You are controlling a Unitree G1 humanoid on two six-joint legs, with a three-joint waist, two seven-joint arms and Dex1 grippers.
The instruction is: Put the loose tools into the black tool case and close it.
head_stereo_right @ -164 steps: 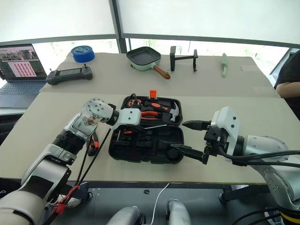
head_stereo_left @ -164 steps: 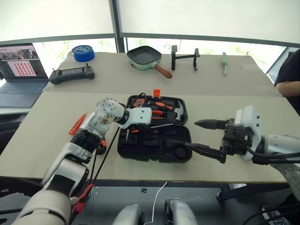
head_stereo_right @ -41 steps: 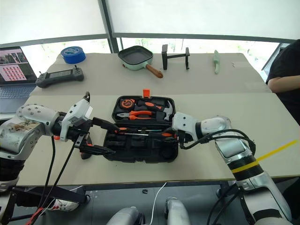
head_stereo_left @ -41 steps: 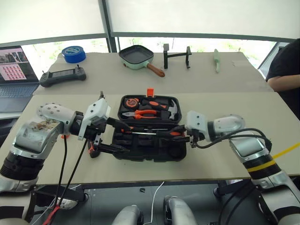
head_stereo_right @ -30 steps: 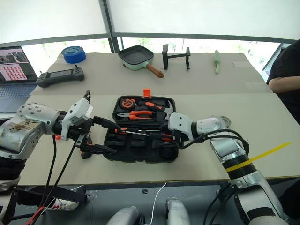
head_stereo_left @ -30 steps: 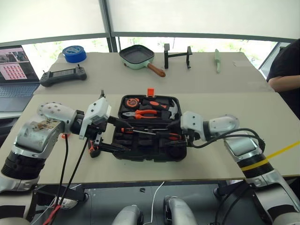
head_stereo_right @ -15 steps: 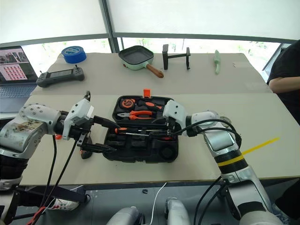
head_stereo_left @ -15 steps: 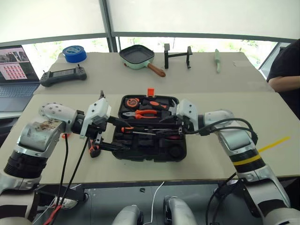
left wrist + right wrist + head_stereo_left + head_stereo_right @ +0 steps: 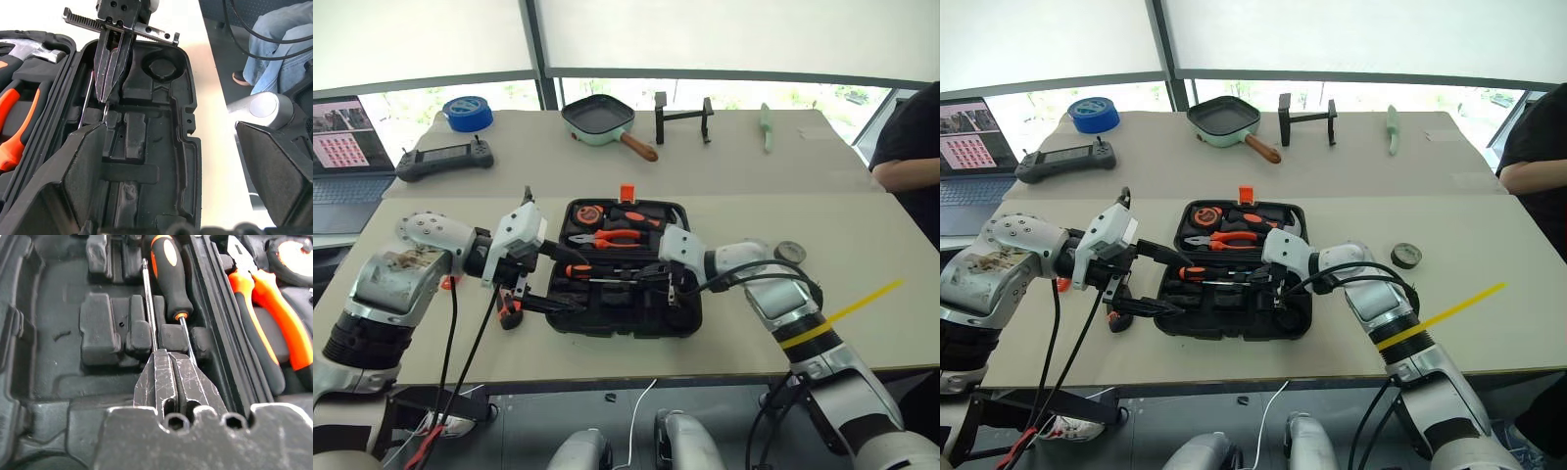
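The black tool case (image 9: 690, 315) lies open at the table's middle. In its far half sit orange pliers (image 9: 607, 237) and a hammer (image 9: 672, 227). An orange-and-black screwdriver (image 9: 171, 279) lies along the hinge, and a second thin shaft (image 9: 148, 298) lies beside it. My right gripper (image 9: 651, 280) is shut inside the near half, with its tips at those two shafts. At the case's left end my left gripper (image 9: 570, 284) stands open, with nothing between its fingers (image 9: 83, 166). A small black tape roll (image 9: 790, 252) lies on the table right of the case. A red-orange tool (image 9: 509, 313) lies left of the case, partly hidden by my left arm.
Along the far table are a blue tape roll (image 9: 467, 111), a black controller (image 9: 443, 157), a laptop (image 9: 342, 147), a green pan (image 9: 597, 117), a black stand (image 9: 683, 111) and a green tool (image 9: 767, 125). A person's arm (image 9: 911, 147) shows at the right edge.
My right gripper has shut and slid left inside the case. With the arm shifted, the small black tape roll now shows on the table. The left gripper has stayed put.
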